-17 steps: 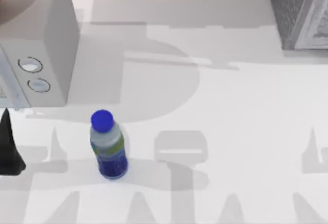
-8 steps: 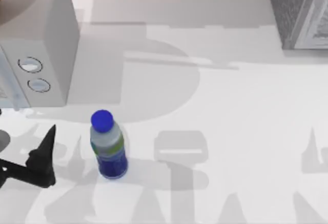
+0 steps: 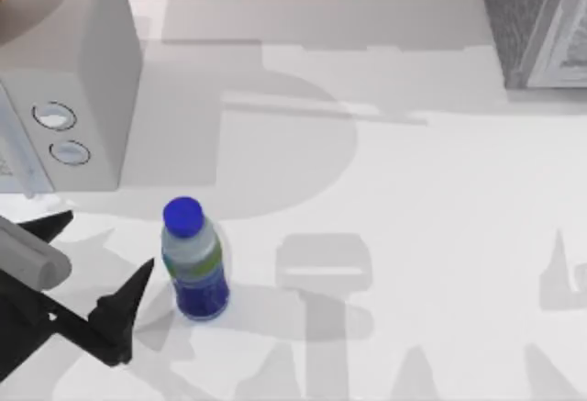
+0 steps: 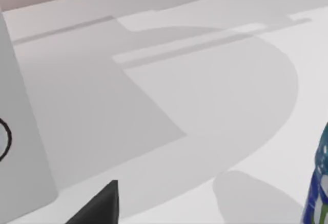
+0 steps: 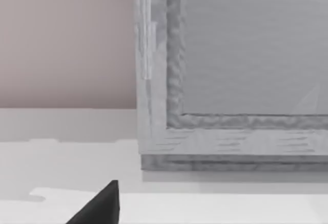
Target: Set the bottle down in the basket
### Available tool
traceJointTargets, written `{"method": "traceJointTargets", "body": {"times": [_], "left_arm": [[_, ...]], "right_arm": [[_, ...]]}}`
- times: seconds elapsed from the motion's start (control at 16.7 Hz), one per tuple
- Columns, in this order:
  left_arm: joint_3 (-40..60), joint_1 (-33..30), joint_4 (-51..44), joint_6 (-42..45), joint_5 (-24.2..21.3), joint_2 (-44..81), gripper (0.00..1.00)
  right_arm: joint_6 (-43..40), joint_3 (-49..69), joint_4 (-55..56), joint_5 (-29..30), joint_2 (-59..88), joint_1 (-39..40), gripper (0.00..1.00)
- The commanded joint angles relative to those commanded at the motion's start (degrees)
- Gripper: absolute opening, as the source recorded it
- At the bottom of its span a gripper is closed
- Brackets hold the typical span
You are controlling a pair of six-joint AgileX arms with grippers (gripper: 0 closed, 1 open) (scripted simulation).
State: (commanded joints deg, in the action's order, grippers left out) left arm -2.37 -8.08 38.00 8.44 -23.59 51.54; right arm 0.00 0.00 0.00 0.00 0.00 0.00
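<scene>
The left gripper (image 3: 92, 268) hangs low over the table (image 3: 413, 199) with its dark fingers (image 3: 119, 309) spread wide. The bottle (image 3: 193, 259) stands upright just beside it, toward the table's right, blue cap up. The basket cannot be made out.

No readable text, not even on the bottle (image 3: 193, 261) with its green label band.

Blue-capped, green-banded bottle (image 3: 193, 261); white table (image 3: 413, 199).
</scene>
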Motion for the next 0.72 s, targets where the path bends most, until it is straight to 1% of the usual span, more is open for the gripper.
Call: {"method": "traceJointTargets", "body": {"times": [0.24, 0.42, 0.54, 0.72], "left_arm": [[-0.3, -1.8, 9.6, 1.6, -5.4, 12.6, 1.0], [-0.6, -3.1, 14.6, 2.9, -8.9, 18.8, 1.0], [-0.7, -3.4, 16.2, 3.2, -9.8, 20.9, 1.0], [-0.7, -3.4, 16.5, 3.3, -9.9, 21.3, 1.0]], "right_arm": [[0.0, 0.0, 0.0, 0.0, 0.0, 0.0, 1.0], [0.0, 0.0, 0.0, 0.0, 0.0, 0.0, 1.0], [0.0, 0.0, 0.0, 0.0, 0.0, 0.0, 1.0], [0.0, 0.0, 0.0, 0.0, 0.0, 0.0, 1.0]]}}
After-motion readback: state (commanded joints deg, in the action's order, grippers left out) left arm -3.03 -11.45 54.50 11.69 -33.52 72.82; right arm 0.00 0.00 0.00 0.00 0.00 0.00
